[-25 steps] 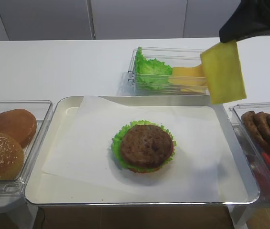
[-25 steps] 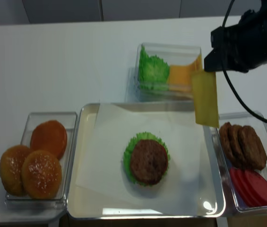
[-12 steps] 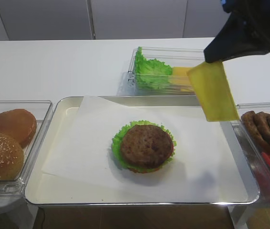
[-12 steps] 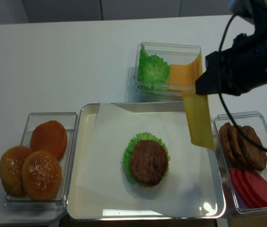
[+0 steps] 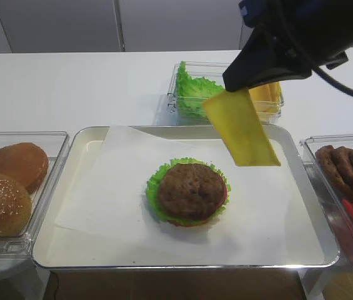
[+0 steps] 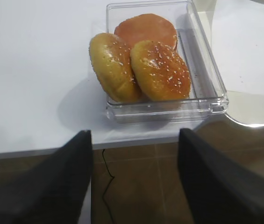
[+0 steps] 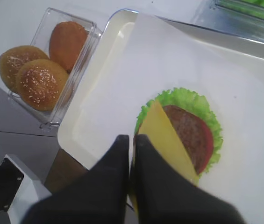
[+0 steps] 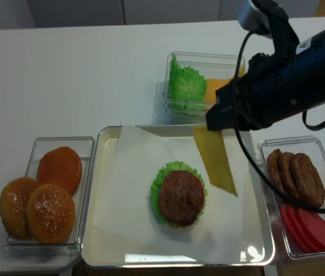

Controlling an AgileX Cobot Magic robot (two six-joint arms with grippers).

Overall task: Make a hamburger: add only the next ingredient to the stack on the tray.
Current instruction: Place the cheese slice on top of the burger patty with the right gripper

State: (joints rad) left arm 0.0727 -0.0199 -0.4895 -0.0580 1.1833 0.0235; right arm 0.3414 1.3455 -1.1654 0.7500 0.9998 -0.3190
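My right gripper is shut on the top edge of the yellow cheese slice, which hangs tilted in the air over the tray. The slice's lower corner hangs just to the right of and behind the stack, a brown patty on green lettuce with a red layer under it. In the right wrist view the cheese slice runs out from the closed right gripper and covers the left part of the stack. My left gripper stands open and holds nothing, off the table's front edge.
A clear bin of buns sits left of the tray. Behind the tray is a bin of lettuce and cheese. At the right, a bin holds patties and tomato slices. White paper lines the tray.
My right gripper has carried the cheese slice to the left and lower, from beside the back bin to over the tray near the stack. Nothing else has moved.
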